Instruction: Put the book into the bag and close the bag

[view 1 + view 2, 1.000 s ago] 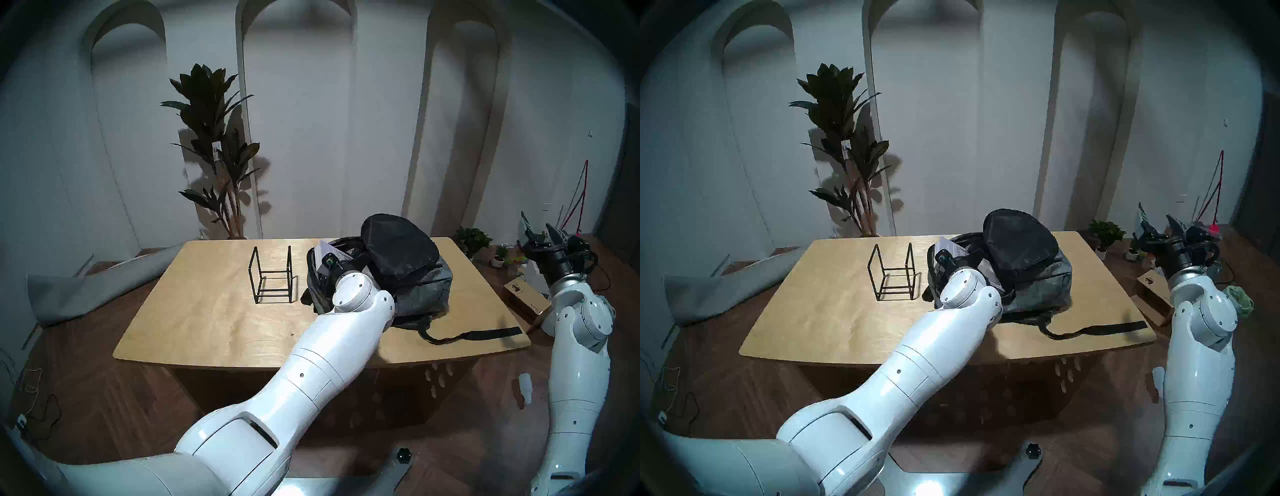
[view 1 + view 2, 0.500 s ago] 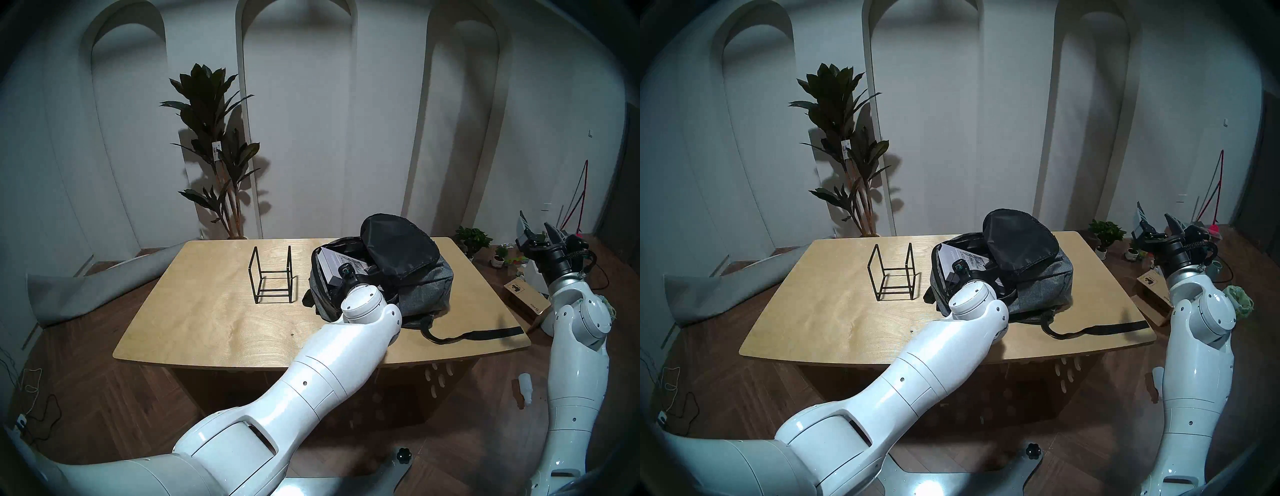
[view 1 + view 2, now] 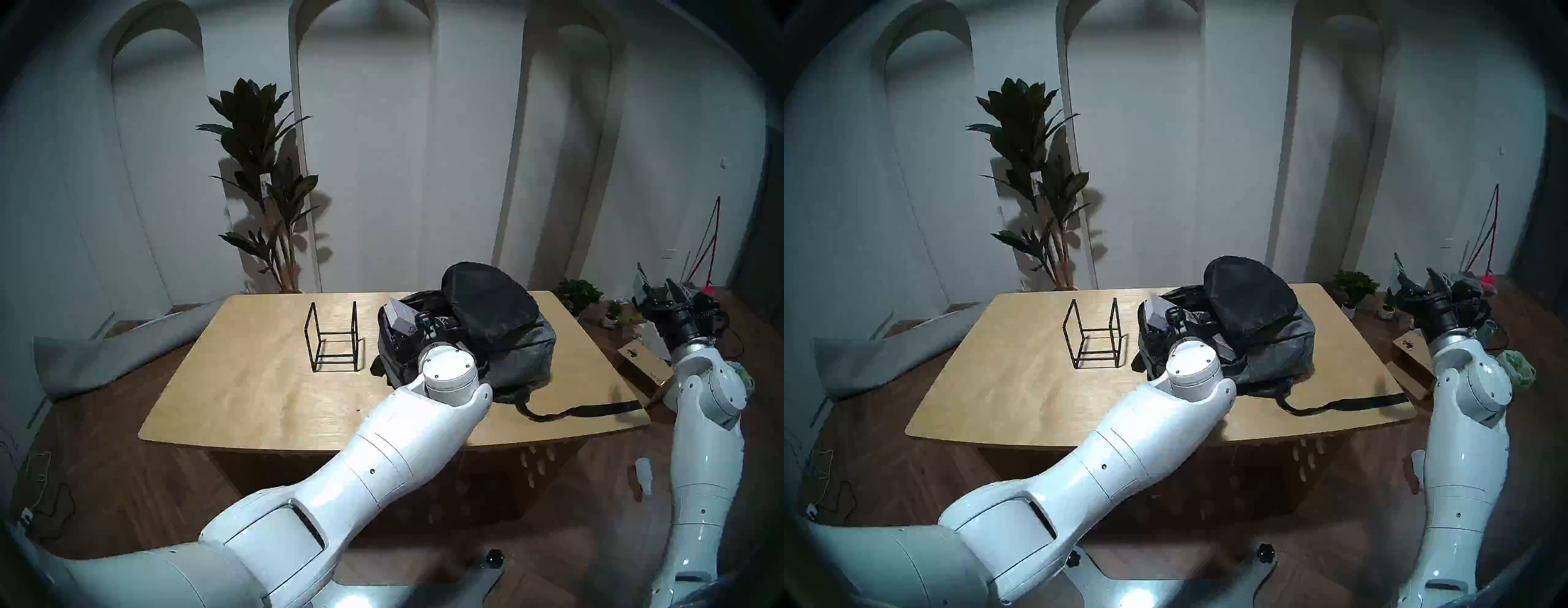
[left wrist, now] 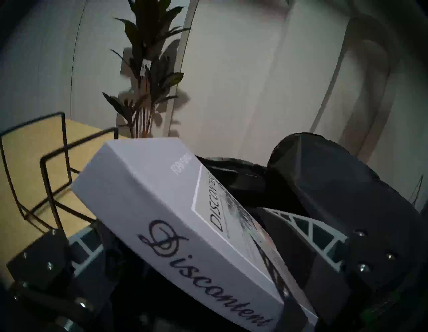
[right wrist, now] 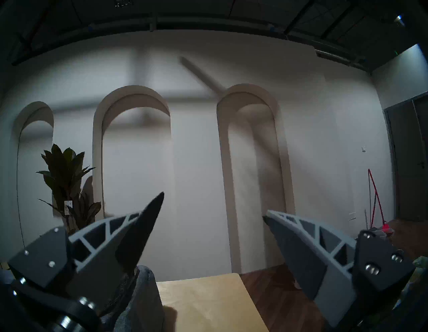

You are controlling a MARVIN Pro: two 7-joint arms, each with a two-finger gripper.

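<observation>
The grey backpack (image 3: pixel 526 344) lies on the table's right half, its mouth open to the left and its black-lined flap (image 3: pixel 488 301) raised. It also shows in the head right view (image 3: pixel 1284 344). The white book (image 3: pixel 401 316) (image 3: pixel 1157 312) is tilted in the mouth, one corner sticking up. In the left wrist view the book (image 4: pixel 176 208) shows its "Discontent" spine between the fingers. My left gripper (image 3: pixel 418 329) (image 4: pixel 185 222) is open around the book at the bag's mouth. My right gripper (image 3: pixel 657 291) (image 5: pixel 213 204) is open and empty, off the table's right side.
A black wire-frame stand (image 3: pixel 333 339) (image 4: pixel 41 167) stands left of the bag. A black strap (image 3: pixel 594 409) trails to the table's (image 3: pixel 254 382) front right edge. A cardboard box (image 3: pixel 645 365) lies on the floor at right. A tall plant (image 3: pixel 263 182) stands behind.
My left wrist has turned and shifted slightly right. The book went from lying cover-up in the bag's mouth to tilted on edge. The right arm barely moved.
</observation>
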